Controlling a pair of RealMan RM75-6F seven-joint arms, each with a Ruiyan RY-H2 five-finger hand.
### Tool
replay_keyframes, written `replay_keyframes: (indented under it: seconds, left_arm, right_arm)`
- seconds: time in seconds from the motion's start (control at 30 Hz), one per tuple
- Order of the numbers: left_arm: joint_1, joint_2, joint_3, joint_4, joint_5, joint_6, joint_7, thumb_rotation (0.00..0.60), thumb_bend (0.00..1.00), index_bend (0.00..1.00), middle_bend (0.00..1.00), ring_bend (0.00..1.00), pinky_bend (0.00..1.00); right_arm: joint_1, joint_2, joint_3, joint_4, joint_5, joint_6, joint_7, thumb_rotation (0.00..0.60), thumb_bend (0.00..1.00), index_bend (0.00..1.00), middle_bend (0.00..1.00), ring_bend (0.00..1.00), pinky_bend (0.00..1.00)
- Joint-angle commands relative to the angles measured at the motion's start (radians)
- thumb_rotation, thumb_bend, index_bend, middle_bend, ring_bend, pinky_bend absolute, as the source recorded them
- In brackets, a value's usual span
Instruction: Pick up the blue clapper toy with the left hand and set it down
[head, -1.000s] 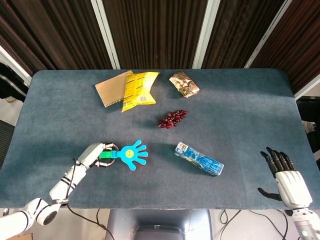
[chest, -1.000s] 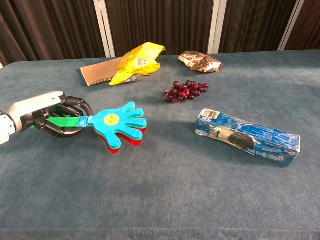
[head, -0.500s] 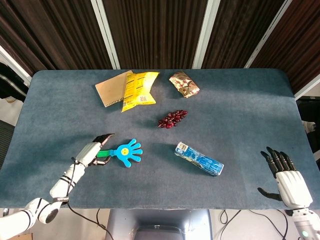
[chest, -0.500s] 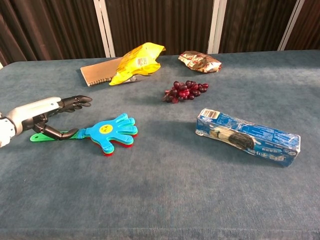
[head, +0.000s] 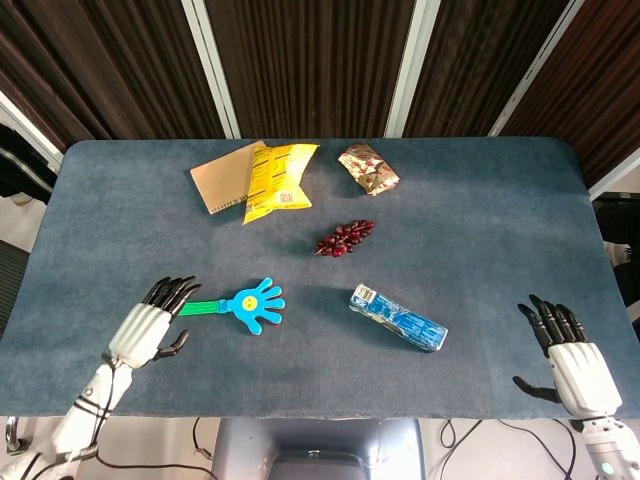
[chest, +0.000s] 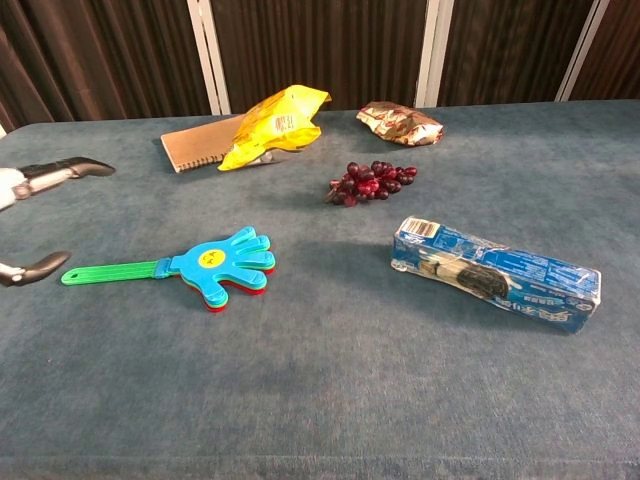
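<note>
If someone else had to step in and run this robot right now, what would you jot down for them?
Left hand: open, holding nothing, just off the green handle end of the blue clapper toy.
Right hand: open, idle at the table's near right corner.
Clapper toy lies flat on the table, released.
Done: the toy is set down.
Left: nothing apparent, perhaps pull the left arm clear.

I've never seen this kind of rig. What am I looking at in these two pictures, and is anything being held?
One robot with two arms ending in humanlike hands, filmed by its own cameras: the head view looks down, the chest view looks across the table. The left hand is open just short of the blue clapper toy, which lies flat. The right hand is open at the table's near right corner. Also there: a yellow bag on a notebook, a foil packet, grapes and a blue packet. Nothing is held.
</note>
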Motion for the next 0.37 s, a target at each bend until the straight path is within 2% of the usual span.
replay_keyframes:
  seconds: [0.03, 0.23, 0.37]
  left_arm:
    - [0.269, 0.106, 0.110, -0.174, 0.094, 0.345, 0.238, 0.600, 0.44, 0.00, 0.00, 0.00, 0.00]
    - [0.332, 0.086, 0.091, -0.112, 0.142, 0.444, 0.236, 0.600, 0.44, 0.00, 0.00, 0.00, 0.00]
    - [0.331, 0.097, 0.058, -0.086, 0.122, 0.434, 0.188, 0.600, 0.44, 0.00, 0.00, 0.00, 0.00]
  right_arm:
    - [-0.001, -0.006, -0.001, 0.000, -0.008, 0.006, -0.002, 0.600, 0.04, 0.00, 0.00, 0.00, 0.00]
    - [0.002, -0.019, -0.006, 0.003, -0.013, -0.003, -0.018, 0.600, 0.04, 0.00, 0.00, 0.00, 0.00]
    - [0.002, -0.023, -0.004, 0.006, -0.002, -0.007, -0.033, 0.600, 0.04, 0.00, 0.00, 0.00, 0.00]
